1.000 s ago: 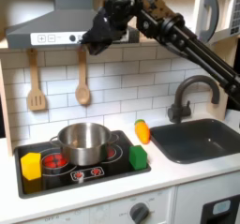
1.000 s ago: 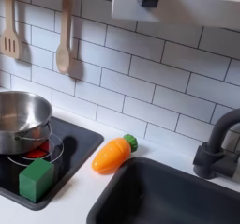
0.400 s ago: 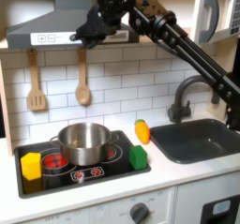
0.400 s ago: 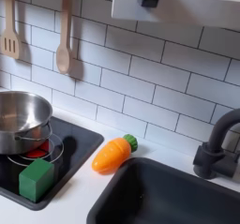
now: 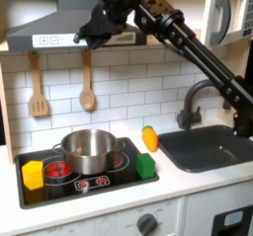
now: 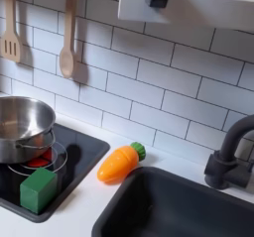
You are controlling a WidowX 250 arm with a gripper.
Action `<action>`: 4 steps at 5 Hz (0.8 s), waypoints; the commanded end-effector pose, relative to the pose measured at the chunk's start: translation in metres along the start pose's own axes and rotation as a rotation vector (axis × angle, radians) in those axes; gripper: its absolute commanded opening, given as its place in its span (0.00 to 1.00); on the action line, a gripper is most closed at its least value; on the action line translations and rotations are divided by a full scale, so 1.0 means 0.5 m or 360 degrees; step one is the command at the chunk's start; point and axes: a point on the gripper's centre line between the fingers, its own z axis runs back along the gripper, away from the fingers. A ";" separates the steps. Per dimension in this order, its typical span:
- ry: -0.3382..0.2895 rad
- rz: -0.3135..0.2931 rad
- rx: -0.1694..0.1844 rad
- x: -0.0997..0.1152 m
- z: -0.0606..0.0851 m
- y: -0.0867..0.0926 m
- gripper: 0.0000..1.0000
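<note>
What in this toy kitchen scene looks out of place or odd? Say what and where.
The carrot lies on its side on the counter between the stove and the sink, not in the pot. The gripper is high by the range hood. Nothing is spilled or broken.

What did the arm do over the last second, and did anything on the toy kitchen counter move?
In the first exterior view the gripper rose slightly beside the range hood and shifted toward the first exterior view's left. It holds nothing that I can see; its jaws are too dark to read. The pot, carrot, green block and yellow block stayed put.
</note>
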 end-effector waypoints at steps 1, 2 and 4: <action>0.0020 -0.0017 -0.0008 0.012 0.023 0.016 0.00; 0.0021 -0.0005 0.0002 0.010 0.013 0.015 0.00; 0.0061 -0.0033 -0.0011 -0.003 -0.009 0.007 0.00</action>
